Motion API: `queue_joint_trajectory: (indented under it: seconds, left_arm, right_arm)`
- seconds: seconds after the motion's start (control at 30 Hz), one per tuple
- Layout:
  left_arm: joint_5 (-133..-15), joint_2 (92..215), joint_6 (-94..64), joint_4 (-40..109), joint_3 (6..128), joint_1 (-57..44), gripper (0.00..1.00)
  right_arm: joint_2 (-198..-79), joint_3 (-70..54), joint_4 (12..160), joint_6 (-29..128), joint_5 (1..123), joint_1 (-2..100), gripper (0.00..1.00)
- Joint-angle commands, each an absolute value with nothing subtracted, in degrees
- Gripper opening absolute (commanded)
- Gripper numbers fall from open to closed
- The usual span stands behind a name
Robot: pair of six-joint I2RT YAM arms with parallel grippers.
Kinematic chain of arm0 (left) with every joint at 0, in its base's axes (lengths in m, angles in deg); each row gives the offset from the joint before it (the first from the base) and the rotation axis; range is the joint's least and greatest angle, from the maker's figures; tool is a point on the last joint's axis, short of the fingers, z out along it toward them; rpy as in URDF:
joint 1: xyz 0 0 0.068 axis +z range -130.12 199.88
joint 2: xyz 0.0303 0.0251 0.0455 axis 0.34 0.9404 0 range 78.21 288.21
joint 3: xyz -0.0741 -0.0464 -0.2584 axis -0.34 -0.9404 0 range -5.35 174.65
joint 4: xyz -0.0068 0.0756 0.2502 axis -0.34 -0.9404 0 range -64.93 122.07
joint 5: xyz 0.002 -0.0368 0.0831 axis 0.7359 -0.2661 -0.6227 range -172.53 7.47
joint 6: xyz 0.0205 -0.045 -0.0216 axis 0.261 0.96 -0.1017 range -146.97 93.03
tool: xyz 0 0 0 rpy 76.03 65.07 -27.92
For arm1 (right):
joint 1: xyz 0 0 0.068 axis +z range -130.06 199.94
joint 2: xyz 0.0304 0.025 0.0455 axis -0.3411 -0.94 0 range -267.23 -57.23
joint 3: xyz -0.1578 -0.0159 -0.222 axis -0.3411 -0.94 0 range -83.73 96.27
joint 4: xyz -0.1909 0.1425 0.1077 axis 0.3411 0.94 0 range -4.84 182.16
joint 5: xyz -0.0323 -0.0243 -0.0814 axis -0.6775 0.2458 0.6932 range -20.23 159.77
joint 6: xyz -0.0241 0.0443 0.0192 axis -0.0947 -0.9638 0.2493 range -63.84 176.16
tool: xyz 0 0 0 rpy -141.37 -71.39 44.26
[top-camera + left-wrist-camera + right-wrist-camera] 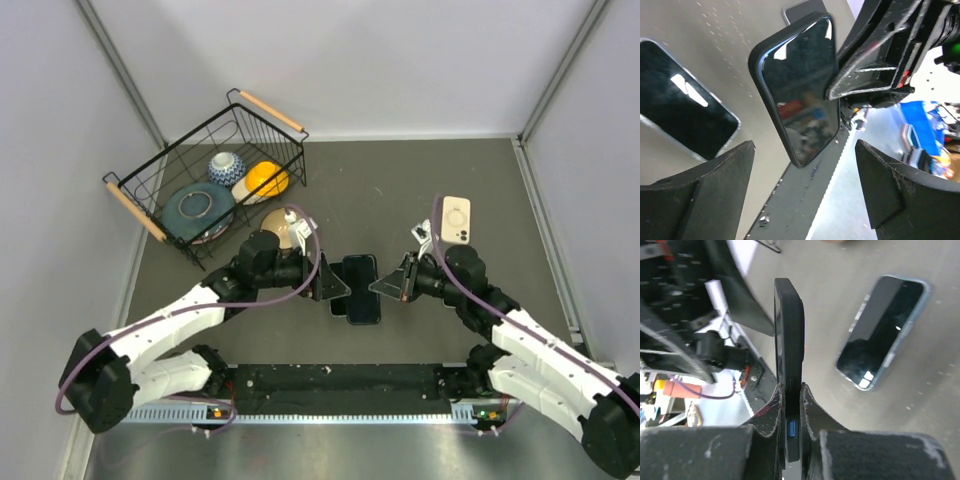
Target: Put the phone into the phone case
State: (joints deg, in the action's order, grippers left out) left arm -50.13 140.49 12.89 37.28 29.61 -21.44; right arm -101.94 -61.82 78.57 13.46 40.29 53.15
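My right gripper [386, 286] [791, 388] is shut on the long edge of a black phone case [789, 340] and holds it roughly flat above the table. A dark glossy phone screen [799, 85] fills the case's face; it shows as a dark slab in the top view [362, 288]. My left gripper [334, 287] [805, 146] is open and empty, its fingers [705, 190] wide apart just left of the held case. A second dark phone in a clear bluish case [883, 331] [685, 115] lies flat on the table, mostly under the held one [339, 305].
A cream phone-shaped item with a ring on its back [457, 218] lies on the table behind my right arm. A black wire basket [150, 195] with bowls and an orange object stands at the back left. A black rail [340, 380] runs along the near edge.
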Motion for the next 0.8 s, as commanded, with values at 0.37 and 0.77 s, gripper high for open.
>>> queue_joint_trajectory:
  seconds: [0.37, 0.77]
  left_arm:
    - [-75.2, 120.7, -5.8, 12.6, 36.0, -20.8, 0.91]
    - [-75.6, 118.7, -5.3, 11.2, 35.1, -20.9, 0.91]
  right_arm:
    - [-126.7, -44.9, 96.8, 26.7, 35.7, 42.3, 0.00]
    - [-143.9, -43.2, 93.2, 28.7, 34.2, 38.0, 0.00]
